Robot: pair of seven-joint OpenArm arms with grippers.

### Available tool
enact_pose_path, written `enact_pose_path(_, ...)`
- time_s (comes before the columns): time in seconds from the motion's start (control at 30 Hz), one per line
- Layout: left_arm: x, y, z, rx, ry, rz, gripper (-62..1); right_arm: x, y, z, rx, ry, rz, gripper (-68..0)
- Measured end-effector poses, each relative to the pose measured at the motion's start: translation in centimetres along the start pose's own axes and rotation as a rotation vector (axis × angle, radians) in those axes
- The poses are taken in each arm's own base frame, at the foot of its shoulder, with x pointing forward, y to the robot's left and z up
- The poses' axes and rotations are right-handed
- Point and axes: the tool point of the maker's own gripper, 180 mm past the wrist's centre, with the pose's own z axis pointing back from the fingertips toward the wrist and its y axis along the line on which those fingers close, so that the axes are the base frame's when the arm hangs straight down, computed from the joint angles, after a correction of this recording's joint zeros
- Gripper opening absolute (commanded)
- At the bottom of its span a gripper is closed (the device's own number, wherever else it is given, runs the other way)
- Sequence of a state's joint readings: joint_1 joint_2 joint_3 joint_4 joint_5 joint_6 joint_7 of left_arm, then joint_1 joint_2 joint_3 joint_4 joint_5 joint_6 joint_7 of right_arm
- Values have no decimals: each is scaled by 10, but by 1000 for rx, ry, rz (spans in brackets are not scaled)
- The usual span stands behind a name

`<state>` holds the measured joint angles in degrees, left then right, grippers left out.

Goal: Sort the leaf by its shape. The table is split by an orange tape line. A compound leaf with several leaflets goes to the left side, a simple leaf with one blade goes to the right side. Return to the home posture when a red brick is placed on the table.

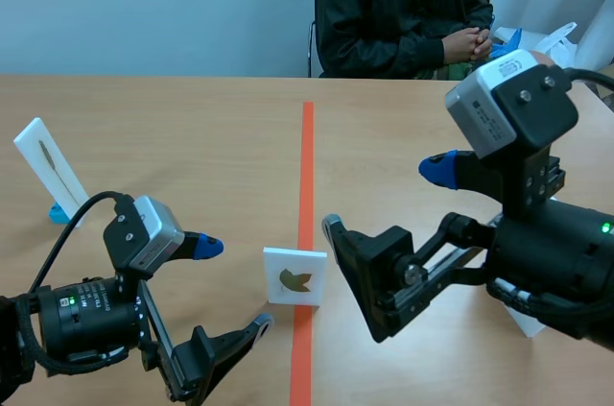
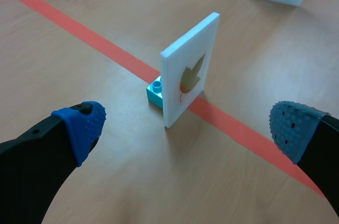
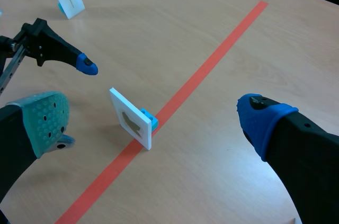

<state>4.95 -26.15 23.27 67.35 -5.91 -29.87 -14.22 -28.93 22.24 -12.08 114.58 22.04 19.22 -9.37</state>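
The leaf card (image 1: 295,276), bearing one lobed blade, stands upright on a small blue brick (image 2: 155,90) on the orange tape line (image 1: 307,156). Being thin and tall, it could topple if a finger nudges its face. It sits just ahead of the left end effector (image 1: 233,286), the right end effector (image 1: 384,197) nearby opposite; both are spread wide, grasping nothing.
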Motion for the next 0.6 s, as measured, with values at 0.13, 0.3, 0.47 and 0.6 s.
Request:
enact_pose_path(0.13, -8, 8, -7, 4, 9, -24, 14, 0, 0, 0, 0, -1, 0, 4)
enact_pose_path(0.3, -13, 9, -21, -7, 17, -23, 14, 0, 0, 0, 0, -1, 0, 4)
enact_pose_path(0.47, -6, -3, -36, -41, -6, -20, 14, 0, 0, 0, 0, -1, 0, 4)
enact_pose_path(0.6, 0, -6, -45, -28, -29, -21, 14, 0, 0, 0, 0, 0, 0, 4)
